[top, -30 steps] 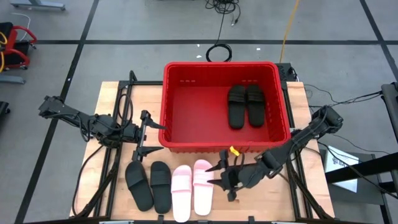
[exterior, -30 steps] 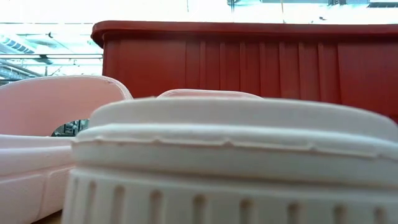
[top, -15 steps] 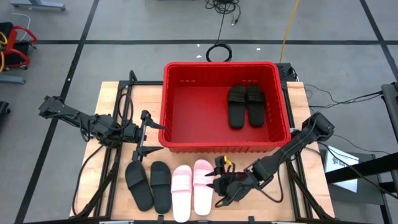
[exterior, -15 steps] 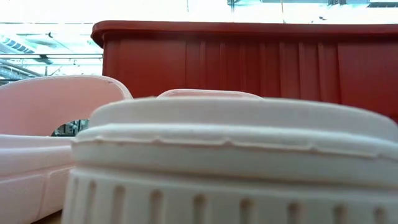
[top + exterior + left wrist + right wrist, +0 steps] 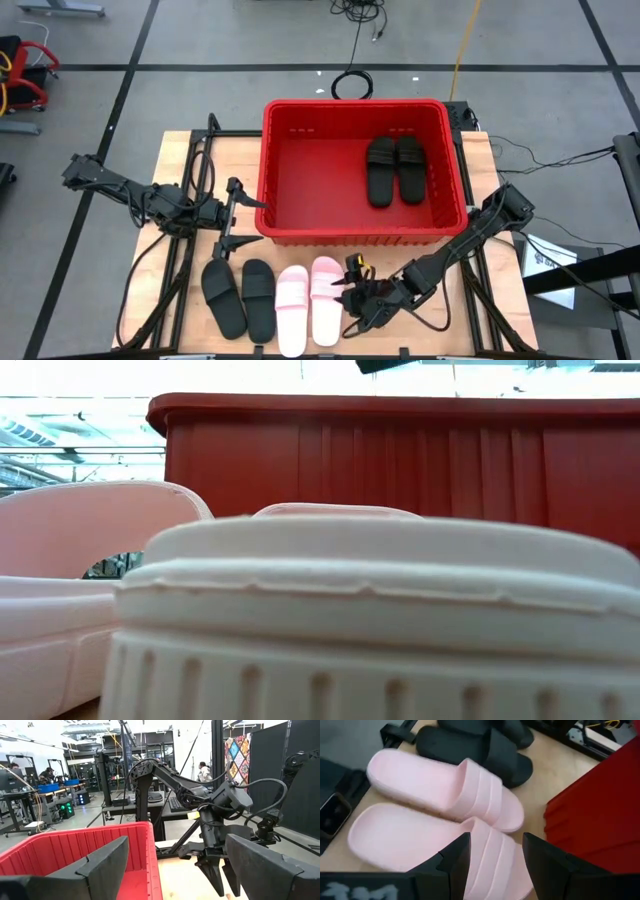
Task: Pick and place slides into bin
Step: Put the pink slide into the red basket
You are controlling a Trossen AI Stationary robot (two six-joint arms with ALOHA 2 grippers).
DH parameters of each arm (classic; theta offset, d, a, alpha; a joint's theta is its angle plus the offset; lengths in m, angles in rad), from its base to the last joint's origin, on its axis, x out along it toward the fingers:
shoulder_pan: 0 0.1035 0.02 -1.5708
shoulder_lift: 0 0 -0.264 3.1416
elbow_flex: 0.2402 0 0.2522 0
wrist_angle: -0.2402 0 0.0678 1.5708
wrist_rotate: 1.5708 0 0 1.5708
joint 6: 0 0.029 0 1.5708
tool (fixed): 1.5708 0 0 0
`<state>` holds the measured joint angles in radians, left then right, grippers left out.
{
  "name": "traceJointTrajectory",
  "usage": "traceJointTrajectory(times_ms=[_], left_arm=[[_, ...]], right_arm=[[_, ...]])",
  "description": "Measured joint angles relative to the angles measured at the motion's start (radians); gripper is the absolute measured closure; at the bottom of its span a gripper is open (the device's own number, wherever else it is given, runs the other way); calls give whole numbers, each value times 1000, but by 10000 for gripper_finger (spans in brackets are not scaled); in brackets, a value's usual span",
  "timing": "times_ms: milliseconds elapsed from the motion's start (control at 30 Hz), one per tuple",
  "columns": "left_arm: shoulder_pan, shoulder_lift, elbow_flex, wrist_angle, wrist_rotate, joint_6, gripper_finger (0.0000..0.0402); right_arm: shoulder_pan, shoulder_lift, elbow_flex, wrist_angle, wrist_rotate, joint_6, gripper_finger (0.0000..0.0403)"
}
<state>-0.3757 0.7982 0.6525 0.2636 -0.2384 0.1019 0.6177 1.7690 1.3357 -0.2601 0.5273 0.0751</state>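
Two black slides [image 5: 395,169] lie in the bin [image 5: 284,140]; two black, two pink [image 5: 309,303] outside. Right claw [image 5: 347,299] gapes empty over pink; left claw [image 5: 238,219] wide open, empty.

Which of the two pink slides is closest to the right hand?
The pink slide at the row's right end: the right hand hovers open at its outer edge, while the other pink slide lies beyond it, beside the black pair.

Glossy ribbed plastic bin [image 5: 300,160], matt foam-like slides [image 5: 310,305], wooden table [image 5: 175,160]

Two black slides [image 5: 394,168] in red bin [image 5: 285,120]; four more slides [image 5: 272,297] lie outside
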Motion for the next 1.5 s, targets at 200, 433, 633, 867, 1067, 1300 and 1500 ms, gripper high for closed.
traceJointTrajectory(times_ms=[200,433,633,867,1067,1300,1500], left_arm=[[0,0,0,1,0,-1,62],[0,0,0,0,0,-3,62],[0,0,0,0,0,-3,62],[0,0,0,-2,0,-2,62],[0,0,0,-4,0,-2,62],[0,0,0,-5,0,-2,62],[0,0,0,-3,0,-6,62]], right_arm=[[-1,31,0,0,-7,8,232],[-15,97,20,31,-61,-2,232],[-11,193,170,-98,-54,-45,232],[-6,260,288,-259,-20,-19,232],[-5,261,291,-303,9,-8,232],[-2,298,291,-330,-3,7,232],[-1,312,290,-310,1,-24,232]])
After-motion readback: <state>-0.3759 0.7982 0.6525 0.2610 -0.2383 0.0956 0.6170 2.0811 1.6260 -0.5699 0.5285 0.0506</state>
